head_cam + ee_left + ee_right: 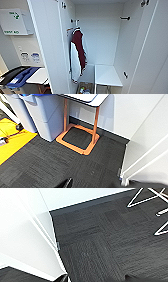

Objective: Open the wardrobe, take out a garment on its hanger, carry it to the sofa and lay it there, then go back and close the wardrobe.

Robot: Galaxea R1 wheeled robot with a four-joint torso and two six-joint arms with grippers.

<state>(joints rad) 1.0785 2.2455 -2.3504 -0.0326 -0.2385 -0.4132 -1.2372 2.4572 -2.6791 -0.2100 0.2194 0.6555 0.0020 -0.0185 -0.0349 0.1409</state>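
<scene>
Wardrobe doors wide apart

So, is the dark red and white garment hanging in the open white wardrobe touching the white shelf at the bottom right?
Apart. In the head view the dark red and white garment hangs left of the white shelf, with back wall visible between them.

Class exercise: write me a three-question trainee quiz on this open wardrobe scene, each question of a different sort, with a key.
1. True or false: the wardrobe doors are open.
2. What colour is the garment hanging inside? A black, B dark red and white, C green.
3. Fill in: the small table beside the bins has an ___ frame.

Key: 1 true; 2 B; 3 orange.
</scene>
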